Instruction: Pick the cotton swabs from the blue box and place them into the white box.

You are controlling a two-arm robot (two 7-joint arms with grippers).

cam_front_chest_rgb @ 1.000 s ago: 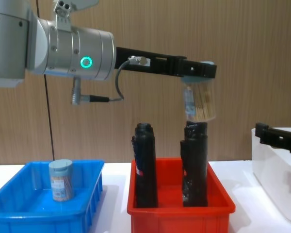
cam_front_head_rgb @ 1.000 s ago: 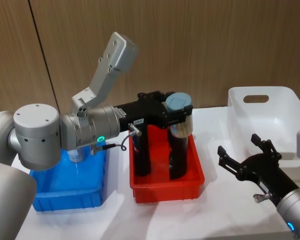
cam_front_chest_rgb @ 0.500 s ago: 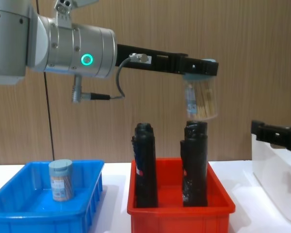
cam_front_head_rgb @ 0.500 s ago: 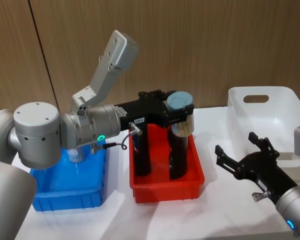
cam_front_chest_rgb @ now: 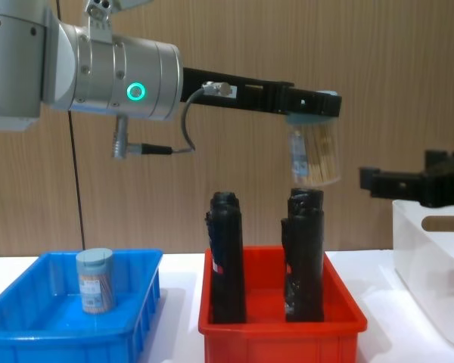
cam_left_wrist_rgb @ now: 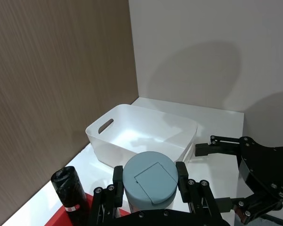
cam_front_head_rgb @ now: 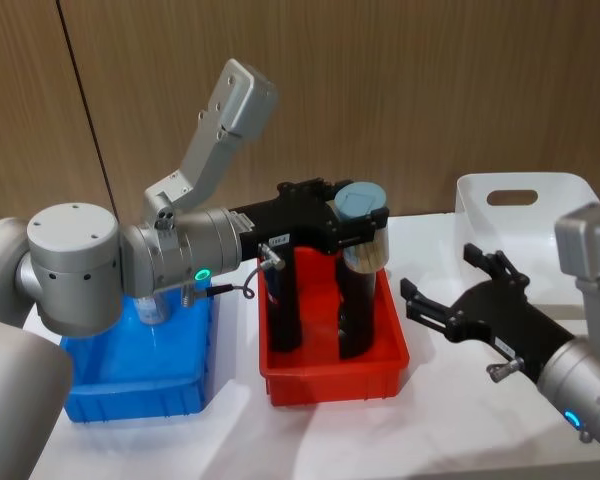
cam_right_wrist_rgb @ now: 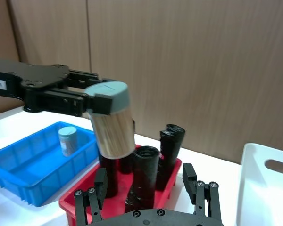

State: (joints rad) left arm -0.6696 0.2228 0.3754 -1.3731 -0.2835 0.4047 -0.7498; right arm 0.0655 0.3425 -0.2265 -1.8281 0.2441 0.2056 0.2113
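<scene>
My left claw [cam_front_head_rgb: 360,222] was clamped on the pale lid of one cotton swab tub [cam_front_chest_rgb: 315,160], which hung upright beneath it, lifted well clear of everything. Directly under the claw stood the black rolls [cam_front_chest_rgb: 227,257] in the red bin [cam_front_head_rgb: 330,382], so I judged this tub to be about midway on its trip. The blue box [cam_front_head_rgb: 140,395] lay back along my own arm, on the far side of the red bin. The white box [cam_front_head_rgb: 472,230] sat well beyond the claw on its other side.

My right claw [cam_front_head_rgb: 452,283] was raised off the counter [cam_front_head_rgb: 450,420] with its fingers spread and nothing in them, between the red bin and the white box. It pointed towards the held tub, which made me think a handover might be the plan, though that was only my guess.

As for progress, as much of the white box's inside as I could see held no tub. A second tub [cam_front_chest_rgb: 95,281] stood upright in the blue box, well behind my left claw. I reckoned the first delivery was half done and the second not yet begun
</scene>
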